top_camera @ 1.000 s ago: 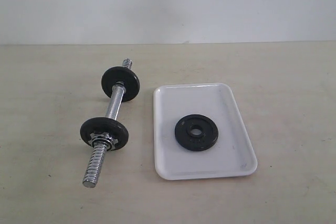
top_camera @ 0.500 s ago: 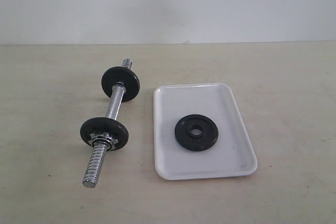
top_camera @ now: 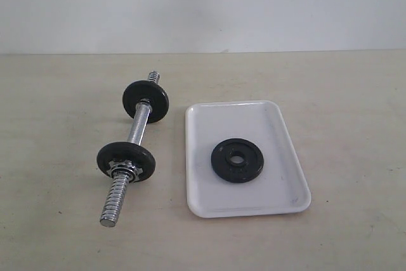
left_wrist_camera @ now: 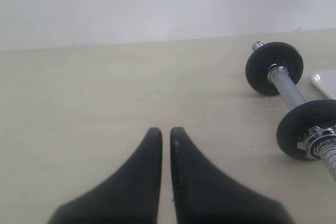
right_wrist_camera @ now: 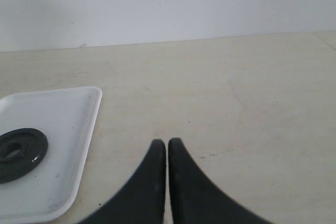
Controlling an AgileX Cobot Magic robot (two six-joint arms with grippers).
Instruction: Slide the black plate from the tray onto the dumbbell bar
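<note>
One tray [top_camera: 254, 118], one dumbbell bar [top_camera: 138, 129], one black plate [top_camera: 254, 164], two mounted discs [top_camera: 158, 103].

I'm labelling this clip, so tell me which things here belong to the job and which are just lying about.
Job: plate, lying in the tray; bar, carrying a far disc, a near disc and a nut; left gripper, shut; right gripper, shut.
Just there: table; wall.

Black plate [top_camera: 238, 160] flat, mid white tray [top_camera: 209, 204]; dumbbell bar [top_camera: 138, 129] beside, apart.
</note>
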